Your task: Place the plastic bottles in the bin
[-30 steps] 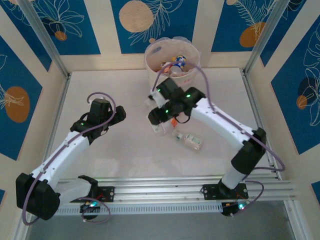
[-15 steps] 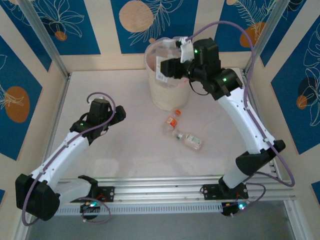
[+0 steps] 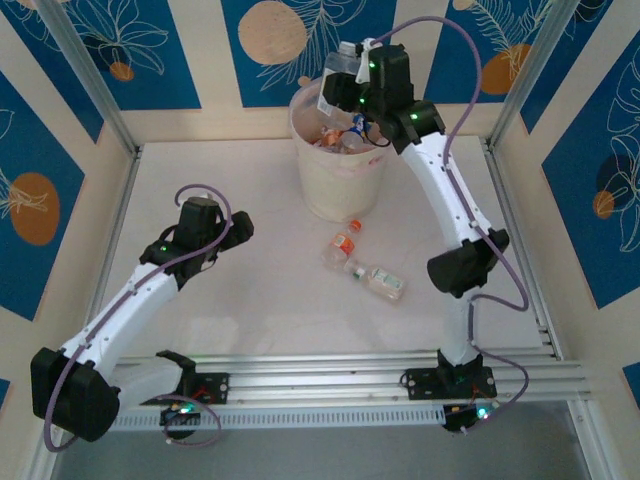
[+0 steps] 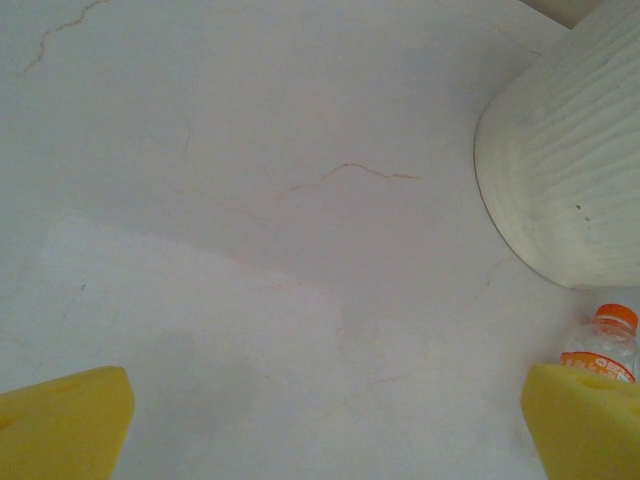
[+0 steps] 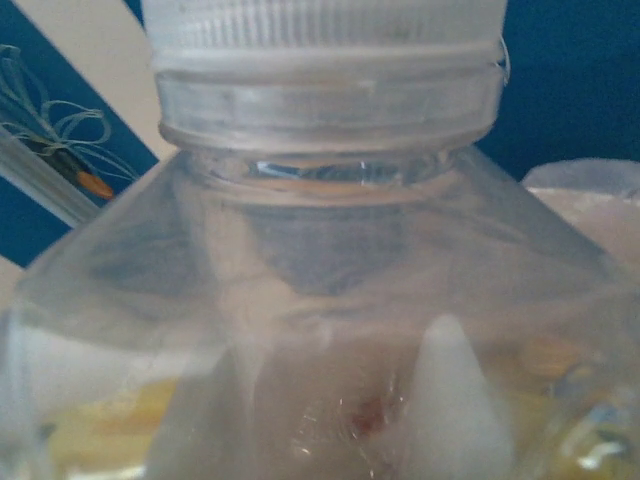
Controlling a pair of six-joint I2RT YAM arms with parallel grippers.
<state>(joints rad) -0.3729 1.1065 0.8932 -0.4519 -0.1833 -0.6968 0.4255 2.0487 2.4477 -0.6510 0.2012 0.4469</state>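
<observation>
Orange-cap bottle (image 3: 345,242) and pale bottle (image 3: 380,281) lie on table (image 3: 250,300) by bin (image 3: 338,190), right pincer (image 3: 338,90) grips clear bottle (image 5: 320,300) over bin, left pincer (image 3: 238,230) wide, empty.

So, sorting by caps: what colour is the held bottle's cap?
White cap, clearest in right wrist view.

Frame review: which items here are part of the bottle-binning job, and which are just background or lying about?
Job: bin; held bottle, clamped in the right gripper over the bin; binned bottles; orange-capped bottle and clear bottle, both lying on the table.
Not the job: blue wall panels; aluminium rail; left gripper, open over the table.
</observation>
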